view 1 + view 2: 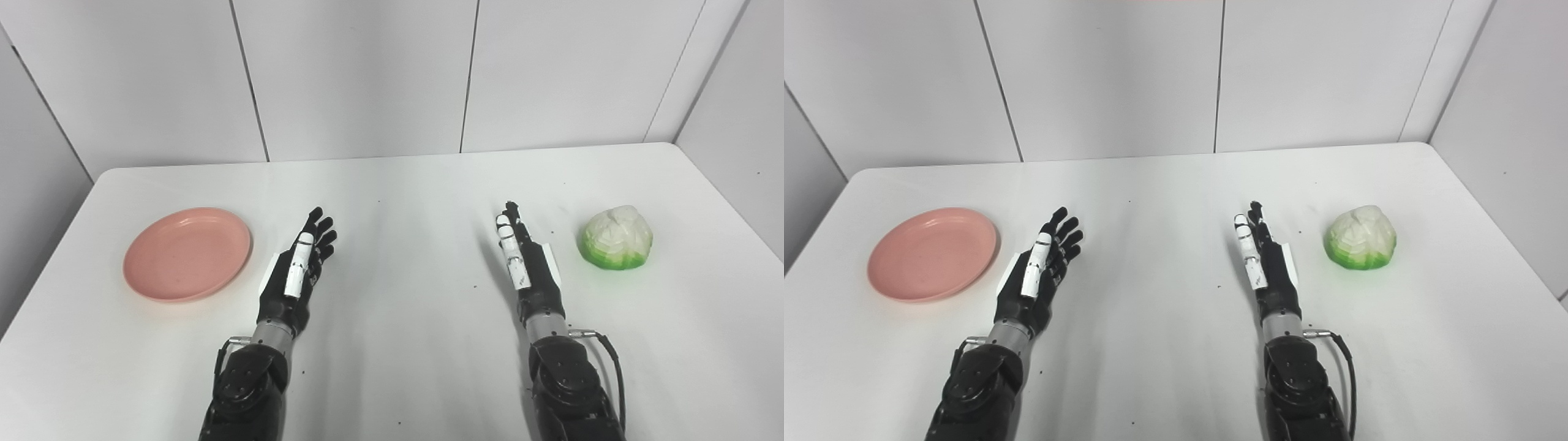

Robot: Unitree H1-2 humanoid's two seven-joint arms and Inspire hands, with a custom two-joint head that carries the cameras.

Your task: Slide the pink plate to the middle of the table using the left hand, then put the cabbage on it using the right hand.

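Observation:
A round pink plate (187,253) lies flat on the left side of the white table (404,202). Just right of its rim my left hand (300,266) rests edge-on, fingers stretched out and apart, holding nothing. On the right side sits a green and white cabbage (616,237). My right hand (523,260) stands a short way left of it, also open with straight fingers, not touching it. The same layout shows in the right eye view: plate (933,253), left hand (1038,272), right hand (1265,260), cabbage (1360,237).
White wall panels (367,73) close off the table's far edge, and a side wall (741,122) runs along the right. Small dark specks dot the tabletop between the two hands.

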